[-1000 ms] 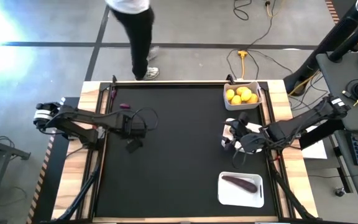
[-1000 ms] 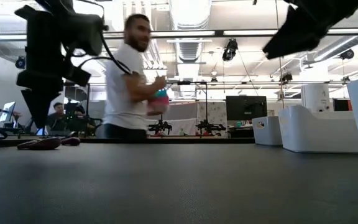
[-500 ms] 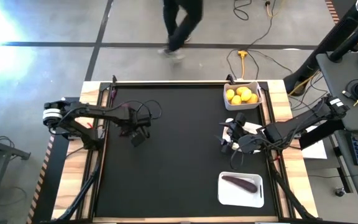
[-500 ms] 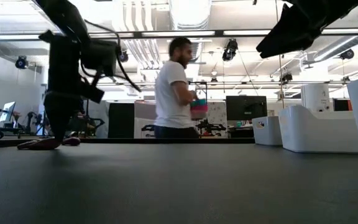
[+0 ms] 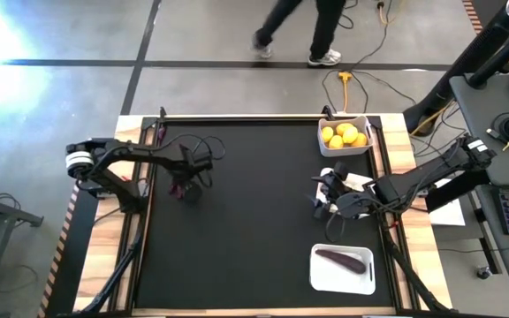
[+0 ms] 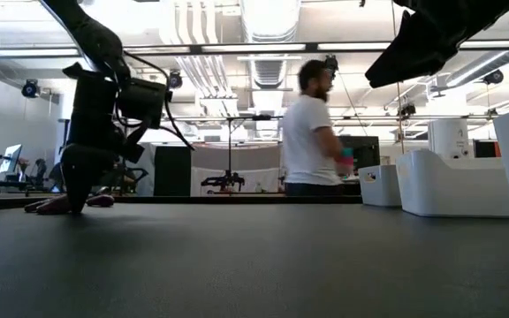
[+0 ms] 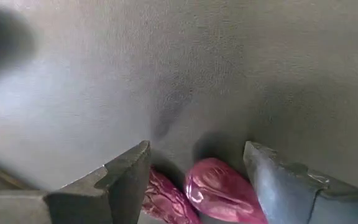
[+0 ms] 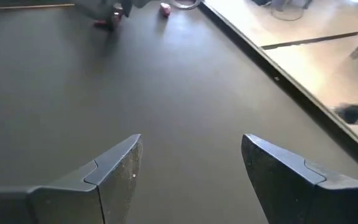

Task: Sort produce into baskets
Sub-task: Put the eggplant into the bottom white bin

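Two small purple pieces of produce lie on the black mat near the far left. My left gripper (image 5: pixel 186 188) points down over them, open, with one finger on each side of them and low to the mat (image 6: pixel 71 196). A smaller purple bit (image 6: pixel 102 200) lies just beyond. At the right edge stand three white baskets. The far one (image 5: pixel 345 146) holds lemons (image 5: pixel 343 134), and the near one (image 5: pixel 344 281) holds a dark eggplant (image 5: pixel 340 260). The middle one (image 5: pixel 359 181) is mostly hidden under my right arm. My right gripper (image 5: pixel 323 196) hangs open above the mat with nothing between its fingers (image 8: pixel 191 168).
A person (image 6: pixel 312 132) walks past beyond the far edge, and cables lie on the floor there. The middle of the mat (image 5: pixel 254 212) lies bare between the arms. The table's wooden rim (image 5: pixel 131 132) runs close behind the left arm.
My left gripper has swung toward the table's far edge and come down over the two purple pieces, staying open. The person has walked from left to right behind the table.
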`<move>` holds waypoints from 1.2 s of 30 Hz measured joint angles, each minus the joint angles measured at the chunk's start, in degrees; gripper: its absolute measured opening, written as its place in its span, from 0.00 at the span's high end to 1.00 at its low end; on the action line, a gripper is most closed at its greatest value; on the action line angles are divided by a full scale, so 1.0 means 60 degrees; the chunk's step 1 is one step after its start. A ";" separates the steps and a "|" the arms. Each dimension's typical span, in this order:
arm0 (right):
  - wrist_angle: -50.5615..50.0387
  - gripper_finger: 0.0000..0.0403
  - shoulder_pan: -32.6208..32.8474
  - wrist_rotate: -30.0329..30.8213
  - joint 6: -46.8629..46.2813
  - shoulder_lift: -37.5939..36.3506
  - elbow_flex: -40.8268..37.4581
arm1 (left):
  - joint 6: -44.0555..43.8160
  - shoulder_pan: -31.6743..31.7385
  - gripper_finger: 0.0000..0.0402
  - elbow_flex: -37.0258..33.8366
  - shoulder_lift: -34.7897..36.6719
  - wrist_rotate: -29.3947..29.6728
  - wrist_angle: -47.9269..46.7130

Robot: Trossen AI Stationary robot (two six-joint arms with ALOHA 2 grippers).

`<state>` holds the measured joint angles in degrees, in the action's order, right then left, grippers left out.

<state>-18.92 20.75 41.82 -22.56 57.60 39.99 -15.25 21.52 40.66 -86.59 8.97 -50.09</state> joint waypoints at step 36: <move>0.0181 0.38 -0.0004 -0.0177 0.0038 -0.0004 0.0000 | -0.2801 -0.0747 0.93 0.1149 0.0025 -0.1947 0.0484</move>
<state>-17.83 20.73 40.75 -22.33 57.58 39.99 -32.06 17.04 47.55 -86.43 -2.72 -47.18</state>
